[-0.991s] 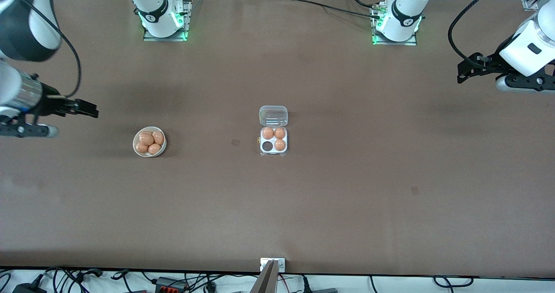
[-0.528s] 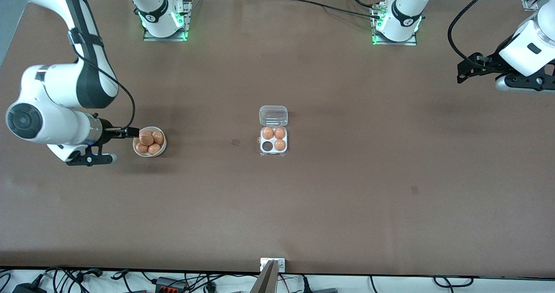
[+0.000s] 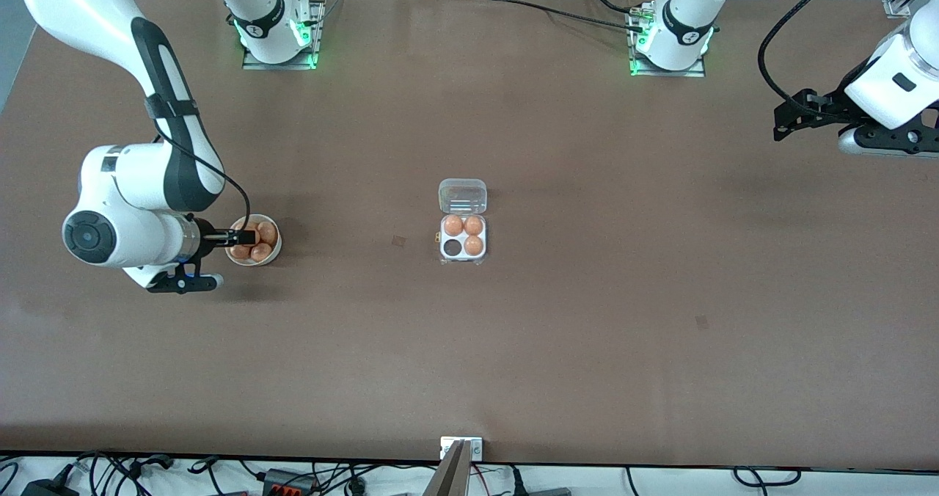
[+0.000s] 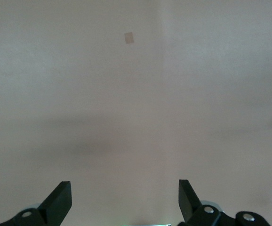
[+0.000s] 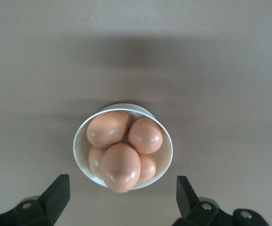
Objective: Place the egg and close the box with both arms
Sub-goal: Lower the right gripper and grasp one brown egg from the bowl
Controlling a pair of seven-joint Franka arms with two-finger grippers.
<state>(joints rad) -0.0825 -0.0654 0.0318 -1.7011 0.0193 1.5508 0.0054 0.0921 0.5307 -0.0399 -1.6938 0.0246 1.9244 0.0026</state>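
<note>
Three of the four cups in the small square clear-plastic egg carton [image 3: 463,238] already hold smooth orange-brown eggs; the one cup nearest the front camera, on the side toward my right arm's end of the table, shows dark and empty. Its hinged transparent lid [image 3: 462,195] lies thrown open flat on the brown table [image 3: 587,298], farther from the camera than the white base. So, as I judge it, nothing of my own work is done yet: an egg has to be picked, carried, seated in that empty cup, and the lid folded shut with both arms.

My right gripper [image 5: 122,200] hangs over the round white bowl [image 5: 167,157], fingers spread wide with nothing between them. The bowl is glossy and thin-rimmed, and it holds a heap of shiny, oval eggs. The topmost orange-brown egg [image 5: 120,167] lies across the others toward the rim and looks the easiest to take. The eggs are rounded and slick, so I expect they will roll against each other when touched.

My left gripper [image 4: 125,200] waits at the left arm's end of the table, well apart from the carton, fingers apart and empty over bare tabletop.
</note>
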